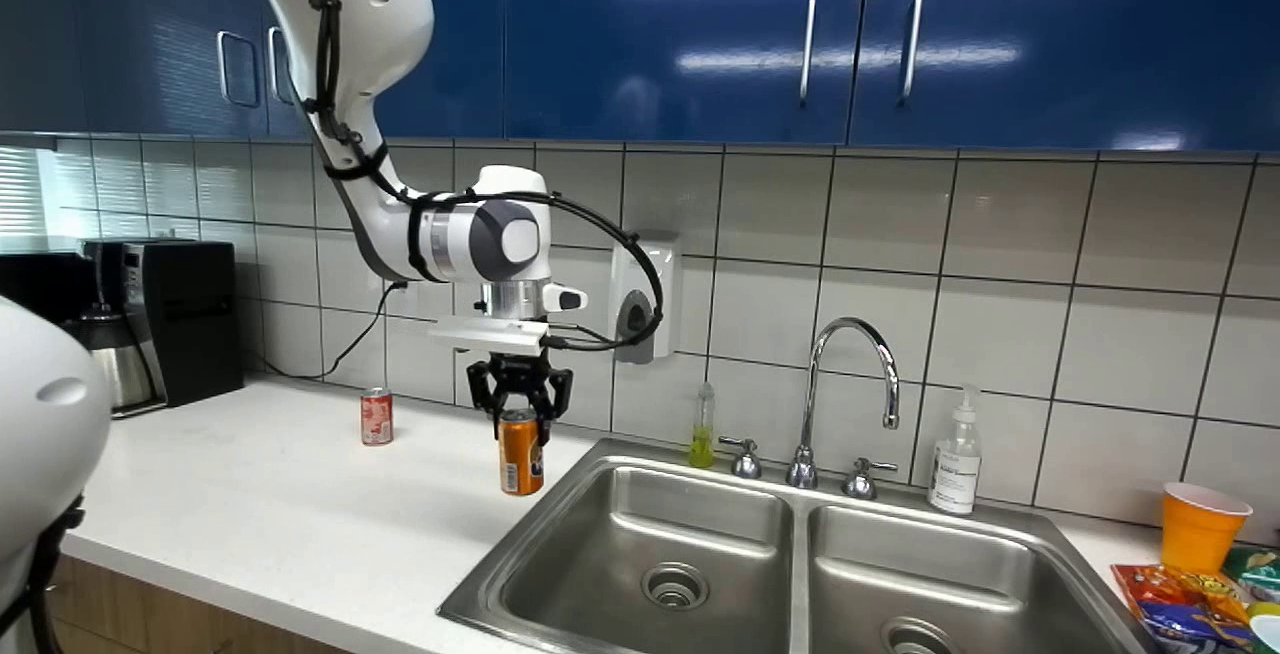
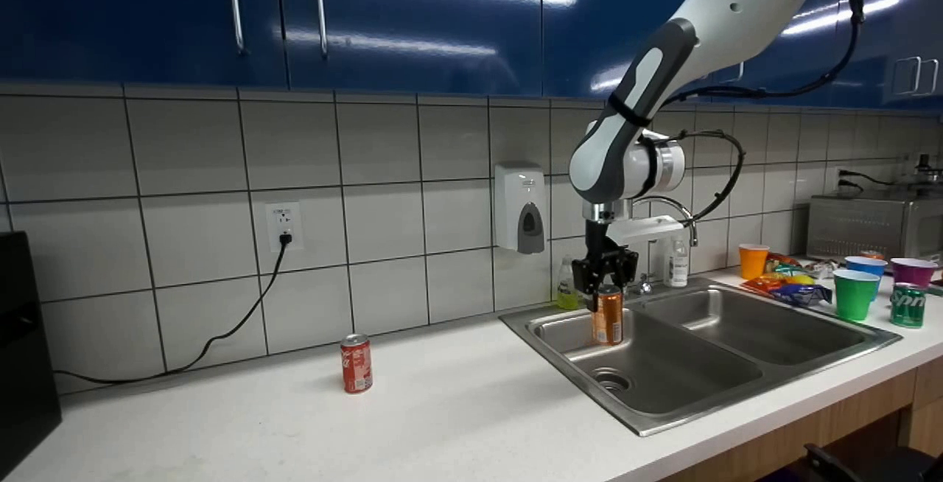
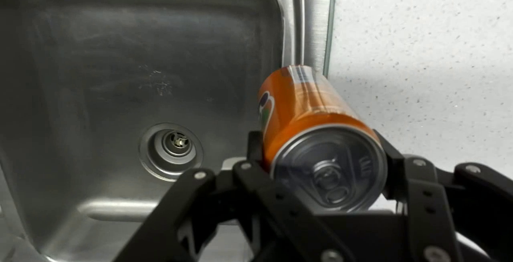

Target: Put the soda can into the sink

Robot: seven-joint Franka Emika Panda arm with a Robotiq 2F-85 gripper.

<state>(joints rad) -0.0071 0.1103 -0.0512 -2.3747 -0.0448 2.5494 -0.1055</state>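
The soda can, an orange can with a silvery top, shows in both exterior views [image 1: 521, 464] [image 2: 608, 323] and in the wrist view [image 3: 304, 97]. My gripper [image 1: 520, 426] has its fingers on both sides of the can's top end, as the wrist view [image 3: 320, 152] shows. The can hangs roughly upright, off the surface. The double-basin steel sink [image 1: 640, 519] lies below; it also shows in an exterior view [image 2: 685, 371]. In the wrist view the can is over the edge between the sink basin [image 3: 112, 73] and the white counter. The can's lower end is unsupported.
A small red can [image 1: 376, 417] stands on the counter [image 1: 270, 474]. The chrome tap [image 1: 807, 404], a green soap bottle [image 1: 702, 434] and a clear pump bottle [image 1: 955, 469] stand behind the sink. An orange cup [image 1: 1203, 529] and snack bags [image 1: 1180, 599] lie beyond it.
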